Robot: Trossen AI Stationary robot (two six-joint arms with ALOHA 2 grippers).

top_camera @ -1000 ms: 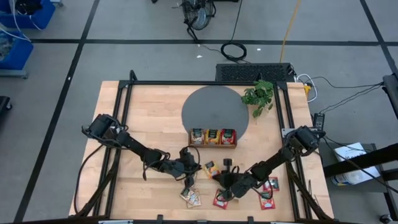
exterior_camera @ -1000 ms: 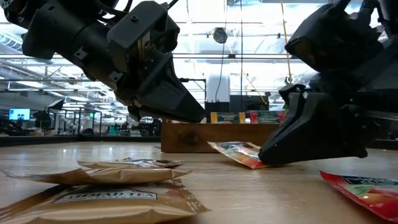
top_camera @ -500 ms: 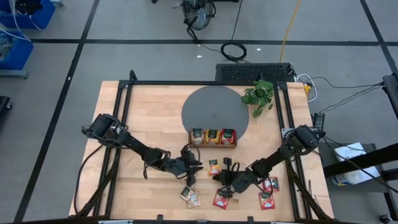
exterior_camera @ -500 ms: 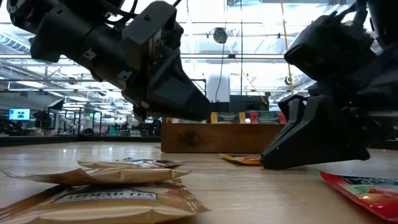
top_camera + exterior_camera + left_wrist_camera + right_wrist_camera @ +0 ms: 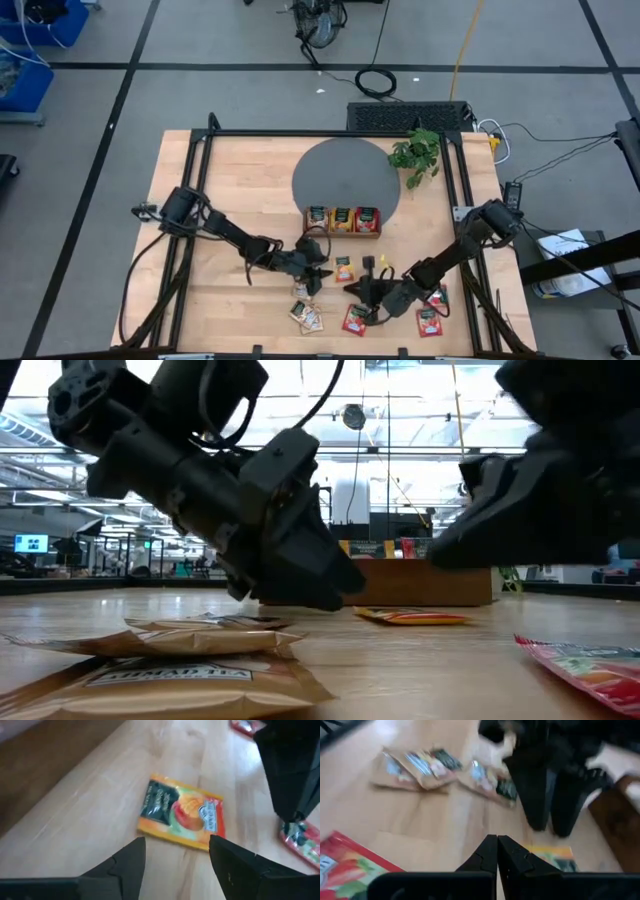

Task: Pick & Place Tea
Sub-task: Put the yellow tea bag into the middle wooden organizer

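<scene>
Down at the front of the bench (image 5: 240,170) both arms are in close. The left gripper (image 5: 176,854) hangs low over an orange-yellow sachet (image 5: 182,812), its fingers (image 5: 129,865) spread apart with nothing between them; the sachet lies flat on the wood just ahead of the tips, touching neither. From above, that same sachet (image 5: 343,268) sits between the two grippers, just in front of the wooden tray (image 5: 342,232), whose three slots each show a packet.

The right gripper (image 5: 496,851) is a little to the other side of it, fingers (image 5: 482,857) pressed together and empty, raised above the bench in the level view (image 5: 500,510).

Beige-green sachets (image 5: 305,312) lie in a small overlapping pile near the front edge, just in front of the left gripper (image 5: 318,272); they fill the foreground at bench height (image 5: 170,670). Red sachets (image 5: 354,320) are scattered under and beside the right arm, one more farther right (image 5: 429,321).

A grey round mat (image 5: 345,178) and a small plant (image 5: 416,155) sit at the back.
</scene>
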